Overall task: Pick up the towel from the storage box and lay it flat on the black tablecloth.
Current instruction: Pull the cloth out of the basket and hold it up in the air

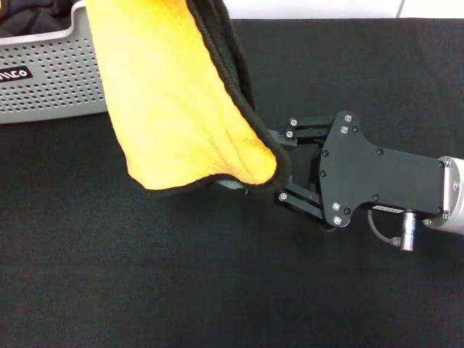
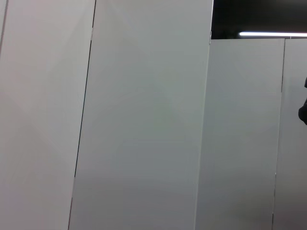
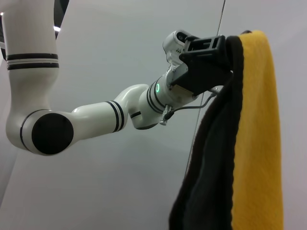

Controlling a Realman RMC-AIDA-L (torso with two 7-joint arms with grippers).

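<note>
the towel (image 1: 185, 101) hangs from beyond the view's top edge, yellow side showing, with its black-edged lower corner draped over the tip of the right gripper (image 1: 270, 176), hiding the fingers. beneath lies the black tablecloth (image 1: 145, 275). the storage box (image 1: 51, 80) sits at the far left, dark fabric inside.

Pale grey wall panels (image 2: 144, 124) fill the side of the room, split by thin dark vertical seams. Above the shorter panels lies a dark gap with a strip light (image 2: 271, 34) glowing white. Beyond the worktop's far edge a light wall (image 1: 312, 9) shows.
</note>
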